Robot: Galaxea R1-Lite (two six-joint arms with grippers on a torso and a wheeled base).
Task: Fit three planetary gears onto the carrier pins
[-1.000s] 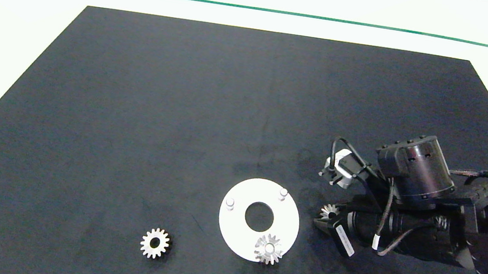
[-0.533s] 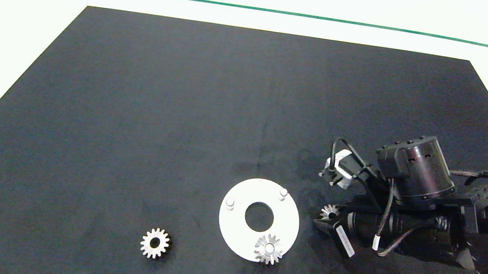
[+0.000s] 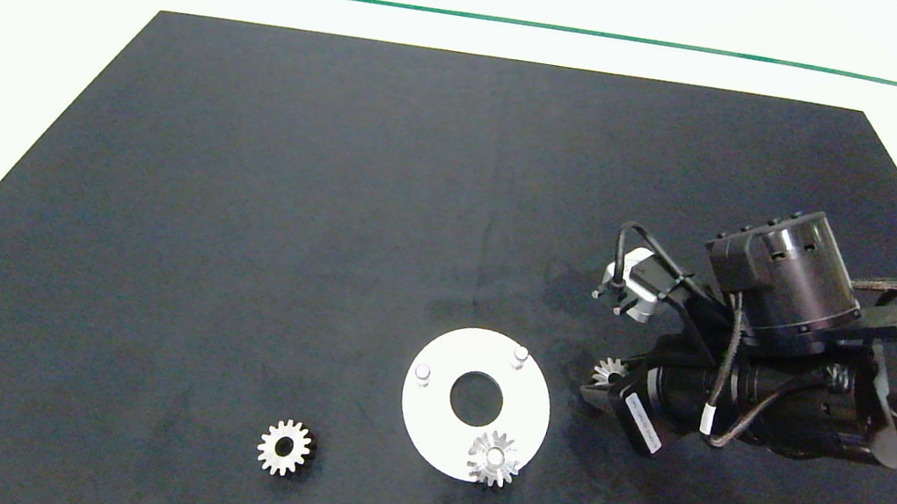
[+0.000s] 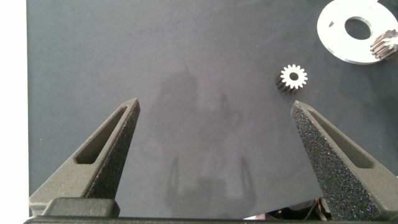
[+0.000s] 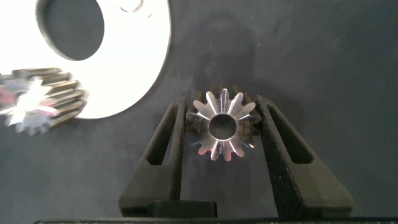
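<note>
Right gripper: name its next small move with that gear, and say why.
Probably carry the gear sideways over the nearest bare pin on the white disc. The right gripper is shut on that gear just beside the disc, one gear already sits on a pin, and two pins remain bare.

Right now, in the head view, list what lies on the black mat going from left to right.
Loose gear → white disc carrying one mounted gear → gear gripped by the right gripper.
</note>
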